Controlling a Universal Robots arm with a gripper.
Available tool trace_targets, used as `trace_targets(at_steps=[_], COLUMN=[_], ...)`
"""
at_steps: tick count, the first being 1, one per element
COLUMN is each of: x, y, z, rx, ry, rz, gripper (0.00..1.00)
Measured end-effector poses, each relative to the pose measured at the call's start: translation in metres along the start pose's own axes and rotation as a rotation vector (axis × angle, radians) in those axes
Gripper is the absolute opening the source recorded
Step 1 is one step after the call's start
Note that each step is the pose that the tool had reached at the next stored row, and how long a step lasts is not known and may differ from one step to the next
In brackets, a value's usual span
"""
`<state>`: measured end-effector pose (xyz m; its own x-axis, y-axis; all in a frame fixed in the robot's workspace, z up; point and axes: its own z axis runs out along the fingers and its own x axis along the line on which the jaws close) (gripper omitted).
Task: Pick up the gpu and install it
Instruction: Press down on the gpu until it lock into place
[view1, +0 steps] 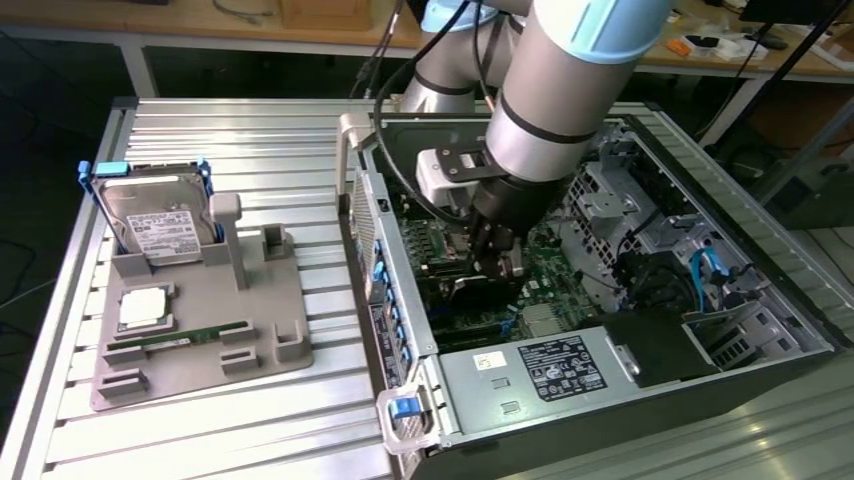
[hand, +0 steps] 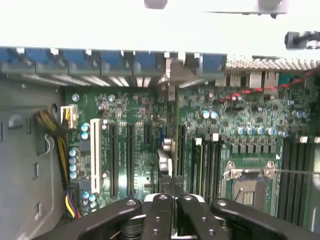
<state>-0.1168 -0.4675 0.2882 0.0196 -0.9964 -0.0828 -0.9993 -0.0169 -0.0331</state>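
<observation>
Ribbed aluminium table (view1: 200, 130), an open computer case (view1: 747, 330) lying on its side, and the arm is reaching deep inside.

The gripper (view1: 491, 262) is hanging over the motherboard (hand: 140, 105) with its fingers pressed together. The gpu (hand: 173, 120) is standing edge-on right at their tips, running parallel to the expansion slots (hand: 114, 155), which looks like the line it needs for seating. Not pinching it; whether just bearing on its edge, I cannot tell. The hard drive (view1: 154, 225) is sitting well apart in its grey holder (view1: 267, 340).

The table (view1: 240, 130) is ribbed matt metal; the fixture tray (view1: 287, 350), matt grey plastic; the computer case (view1: 400, 300), sheet metal; the tool (hand: 173, 192), matt black.
</observation>
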Motion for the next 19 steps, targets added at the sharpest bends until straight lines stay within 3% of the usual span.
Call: trace_targets(at_steps=[4,6,10,12,14,16,17,19], x=[-0.001,-0.0012,-0.0013,-0.0013,-0.0013,-0.0012,-0.0012,-0.0012], y=[0.0037,0.0036,0.0032,0.0026,0.0011,-0.0022,-0.0035,-0.0051], z=[-0.0042,-0.0063,-0.0071,-0.0071,-0.007,-0.0069,-0.0068,-0.0069], rx=[0.0,-0.0087,-0.0461,-0.0582,-0.0747,-0.117,-0.1422,-0.1784], ry=[-0.0001,-0.0003,-0.0024,-0.0039,-0.0054,-0.0083,-0.0107,-0.0141], rz=[0.0,0.001,0.009,0.012,0.015,0.019,0.021,0.024], gripper=[0.11,0.11,0.11,0.11,0.11,0.11,0.11,0.11])
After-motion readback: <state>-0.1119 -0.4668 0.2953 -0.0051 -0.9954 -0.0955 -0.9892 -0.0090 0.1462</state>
